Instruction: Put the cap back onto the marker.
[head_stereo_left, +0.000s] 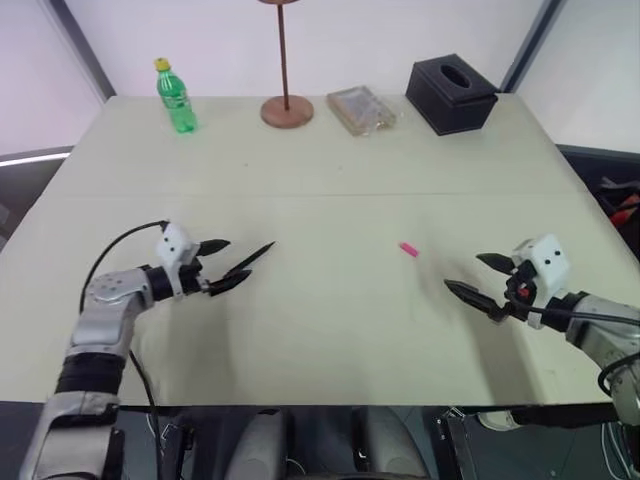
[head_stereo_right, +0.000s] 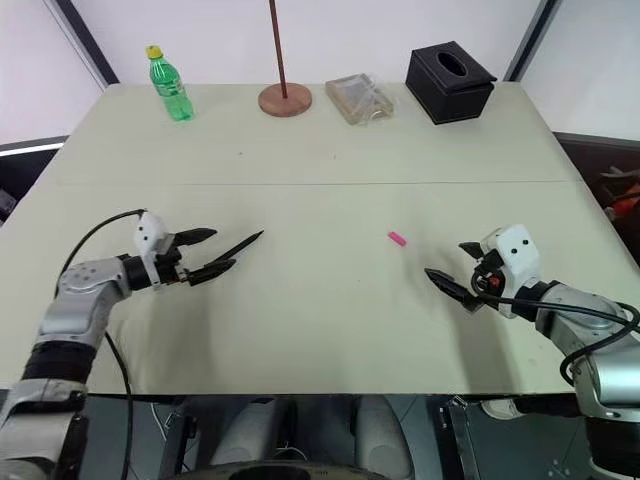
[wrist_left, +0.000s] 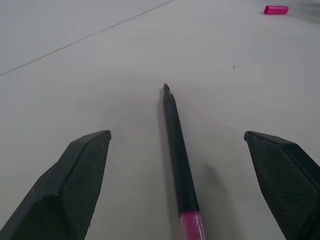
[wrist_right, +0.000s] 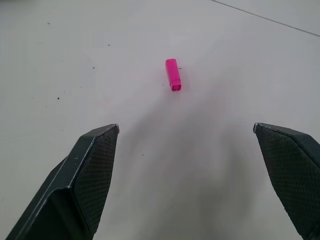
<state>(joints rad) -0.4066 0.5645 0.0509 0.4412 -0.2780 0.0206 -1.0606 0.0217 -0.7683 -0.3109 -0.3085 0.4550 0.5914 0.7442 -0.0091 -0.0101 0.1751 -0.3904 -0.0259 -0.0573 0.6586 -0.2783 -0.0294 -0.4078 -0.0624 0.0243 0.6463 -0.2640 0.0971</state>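
Left eye view: at the lower left of the frame the left gripper is seen with its two black fingers spread wide and nothing held. The marker lies on the pale table just past those fingertips; in the left wrist view it is seen lying between the fingers (apart from both), its dark barrel ending in a small tip. Along the top edge stand a green bottle, a brown rod on a round base, a clear packet and a black tissue box. Right of centre the pink cap lies alone, well apart from the marker. At the lower right the right gripper is likewise spread wide and empty, near the cap but not touching it.
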